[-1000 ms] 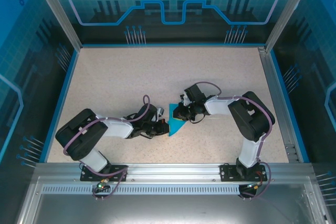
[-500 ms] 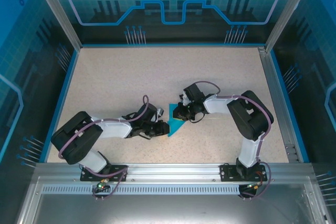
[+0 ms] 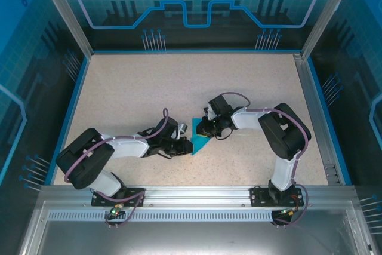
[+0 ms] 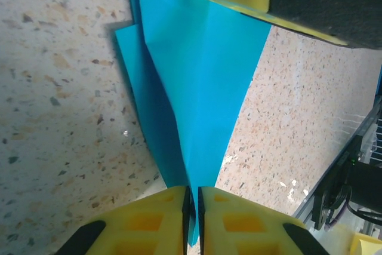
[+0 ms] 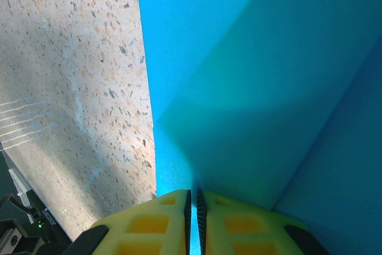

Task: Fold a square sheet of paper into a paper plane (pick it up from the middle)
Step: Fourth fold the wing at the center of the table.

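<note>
Speckled table [image 3: 149, 88], with both arms reaching inward from the near edge to meet near its centre; the left arm [image 3: 113, 147] lay low and the right arm [image 3: 280, 129] bent back toward it, probably so that one piece could be worked from two sides; the cyan paper [image 3: 199, 143], creased into a tapering wedge, rested on the table between them; the left gripper [image 4: 191, 198] was pinched onto the paper's narrow tip, apparently working the fold there; the right gripper [image 5: 191, 200] was pinched onto an edge at the wider end, apparently to hold the paper still; the paper was plain, and no lettering could be read.
</note>
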You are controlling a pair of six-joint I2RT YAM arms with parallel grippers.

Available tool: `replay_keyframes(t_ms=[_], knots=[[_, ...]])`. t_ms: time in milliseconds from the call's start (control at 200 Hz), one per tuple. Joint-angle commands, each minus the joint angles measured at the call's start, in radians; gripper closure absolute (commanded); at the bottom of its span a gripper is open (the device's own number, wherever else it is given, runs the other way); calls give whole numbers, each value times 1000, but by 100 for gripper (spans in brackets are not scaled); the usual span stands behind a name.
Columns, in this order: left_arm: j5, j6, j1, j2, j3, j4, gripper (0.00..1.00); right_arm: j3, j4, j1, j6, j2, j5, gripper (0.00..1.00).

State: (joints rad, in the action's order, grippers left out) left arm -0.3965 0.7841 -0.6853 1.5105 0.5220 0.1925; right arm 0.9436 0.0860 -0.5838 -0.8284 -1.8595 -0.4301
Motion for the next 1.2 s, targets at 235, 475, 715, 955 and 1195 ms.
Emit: replay_keyframes(t_ms=[235, 475, 715, 955, 1195], knots=[[-81, -63, -22, 13, -17, 54, 89, -16, 63, -17, 24, -27, 21, 85], [-102, -78, -46, 86, -8, 65, 89, -23, 60, -19, 25, -29, 23, 85], [-86, -84, -63, 76, 2, 50, 84, -25, 67, -21, 28, -30, 26, 85], [-70, -98, -69, 34, 1, 22, 87, -29, 74, -21, 34, -34, 34, 85], [-79, -139, -87, 80, 21, -8, 91, -33, 81, -21, 37, -39, 42, 85]])
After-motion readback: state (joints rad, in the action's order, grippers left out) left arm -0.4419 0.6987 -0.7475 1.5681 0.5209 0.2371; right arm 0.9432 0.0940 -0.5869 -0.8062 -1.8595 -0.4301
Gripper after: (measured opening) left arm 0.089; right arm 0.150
